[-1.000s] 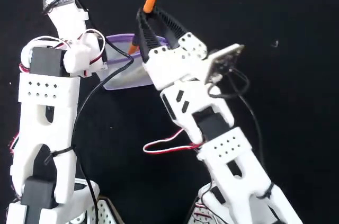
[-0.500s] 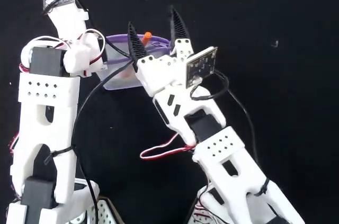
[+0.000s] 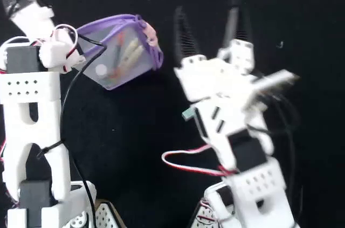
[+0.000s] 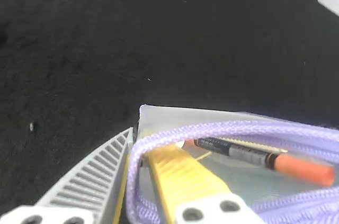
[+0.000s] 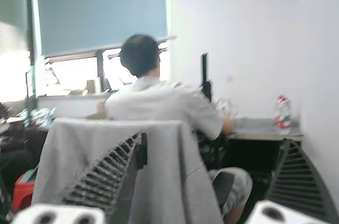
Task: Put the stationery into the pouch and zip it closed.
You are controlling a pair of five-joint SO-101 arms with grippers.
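The clear pouch (image 3: 116,58) with a purple zip rim (image 4: 222,128) hangs tilted above the black table, its mouth toward the right arm. My left gripper (image 4: 139,140) is shut on the pouch's rim, the yellow finger (image 4: 175,173) inside and the grey finger (image 4: 90,181) outside. Several pens lie inside the pouch, among them an orange-capped pen (image 4: 254,156). The left gripper (image 3: 81,58) sits at the pouch's left side. My right gripper (image 3: 207,20) is open and empty, raised to the right of the pouch and pointing away from the table (image 5: 214,144).
Black cloth (image 3: 135,131) covers the table. The right arm's body (image 3: 232,115) and red-white cable (image 3: 188,163) stand over the middle-right. A grey-covered chair back (image 5: 127,171) shows in the room beyond the table.
The right gripper opened, dropped the orange-capped pen into the pouch, then drew back to the right and tilted up. The left arm moved the pouch left.
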